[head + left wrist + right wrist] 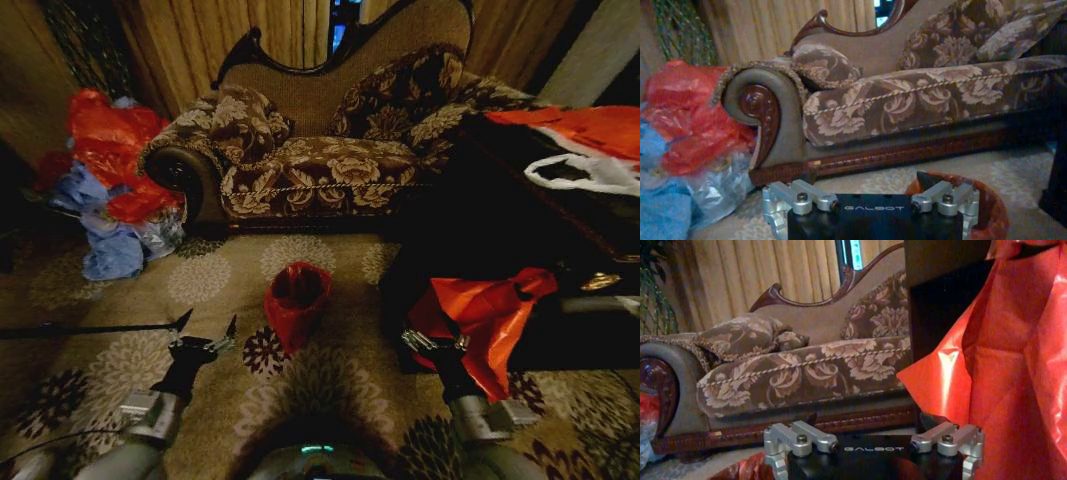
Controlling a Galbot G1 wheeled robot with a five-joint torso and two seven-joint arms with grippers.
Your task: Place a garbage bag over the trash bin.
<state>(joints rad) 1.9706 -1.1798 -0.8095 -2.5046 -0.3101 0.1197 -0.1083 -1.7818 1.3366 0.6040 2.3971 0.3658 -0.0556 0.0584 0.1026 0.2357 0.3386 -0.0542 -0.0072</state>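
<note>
Red plastic nowhere between the fingers: left gripper (205, 325) spread wide and bare, high over the carpet (330, 385), just left of the trash bin (297, 305). Right gripper (437, 341) close against the larger orange-red bag (490, 315) hanging off the dark desk (500, 225); its fingers stand wide open. Garbage bag (290, 318) already lining the bin, draped over the rim, before the sofa (330, 150). Likely done, hence both arms off it. "GALBOT" printed on each wrist.

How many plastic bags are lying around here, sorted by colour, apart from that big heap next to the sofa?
Red or orange-red: 3, the garbage bag lining the bin, a larger bag hanging off the dark table, another on top of it
White: 1, a bag on that table
Total: 4
</note>
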